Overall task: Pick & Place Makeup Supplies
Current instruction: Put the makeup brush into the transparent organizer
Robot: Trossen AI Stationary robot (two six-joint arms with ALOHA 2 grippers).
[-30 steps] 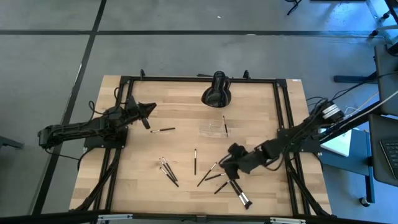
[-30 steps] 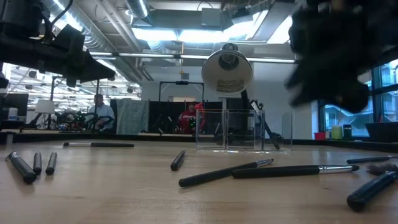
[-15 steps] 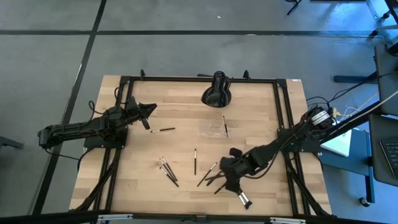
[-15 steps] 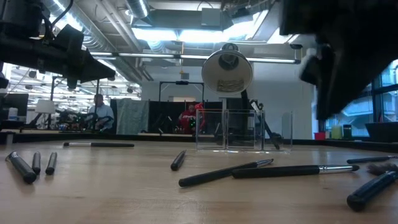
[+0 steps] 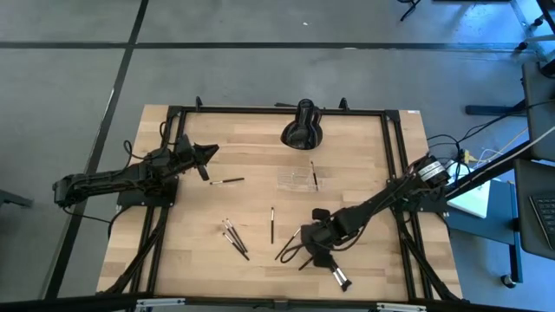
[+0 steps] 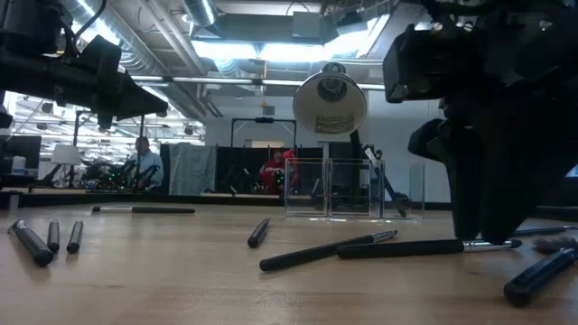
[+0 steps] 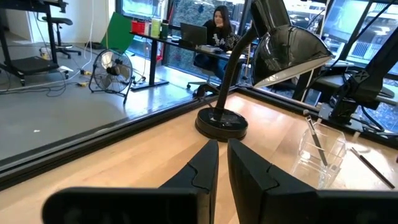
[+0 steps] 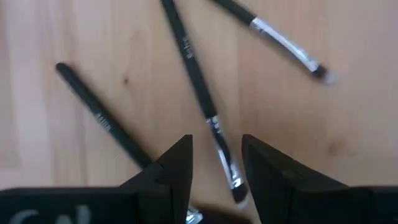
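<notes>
Thin dark makeup brushes lie flat on the wooden table: a group (image 5: pixel 234 236), a single one (image 5: pixel 271 224), a crossed pair (image 5: pixel 290 245), one (image 5: pixel 227 181) near my left gripper, and a silver-ferruled one (image 5: pixel 336 276). My right gripper (image 5: pixel 303 243) is open and low over the crossed pair. In the right wrist view its fingers (image 8: pixel 214 162) stand on either side of one brush (image 8: pixel 211 118) without touching it. Another brush stands in the clear organiser (image 5: pixel 299 179). My left gripper (image 5: pixel 211 152) is shut and hovers above the table's left part.
A black desk lamp (image 5: pixel 302 128) stands at the far edge, behind the organiser (image 6: pixel 348 190). More brushes lie close to my right gripper (image 8: pixel 99 115) (image 8: pixel 280 40). People sit in the room beyond the table. Bare wood lies between the brush groups.
My right gripper has come down over the crossed pair of brushes, staying open. The brushes and my left arm have kept still.
</notes>
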